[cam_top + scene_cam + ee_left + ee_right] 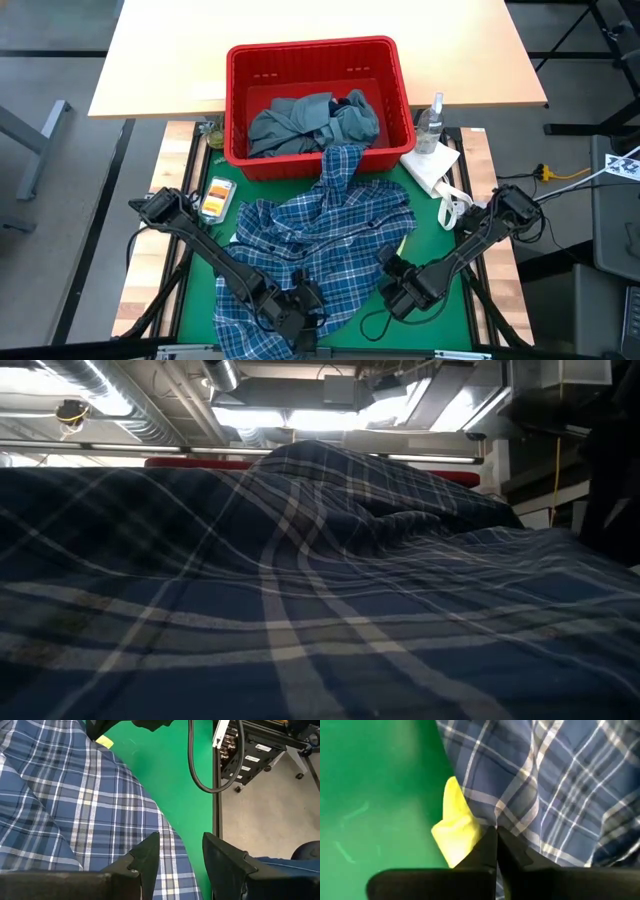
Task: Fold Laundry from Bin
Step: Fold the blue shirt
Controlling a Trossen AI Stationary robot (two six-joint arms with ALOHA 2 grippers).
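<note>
High view: shirt spread on the green mat

Right gripper is pinched shut on the plaid shirt's near right edge; left gripper gapes, empty, at its near edge

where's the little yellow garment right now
In the right wrist view the small yellow garment lies on the green mat, tucked under the plaid shirt's edge, right beside the shut right gripper.

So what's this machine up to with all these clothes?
It is folding laundry. A plaid shirt lies spread over the green mat, one end trailing over the red bin, where grey-blue clothes wait. The right gripper has pinched the shirt's edge beside a small yellow garment; the left gripper hovers open.
</note>
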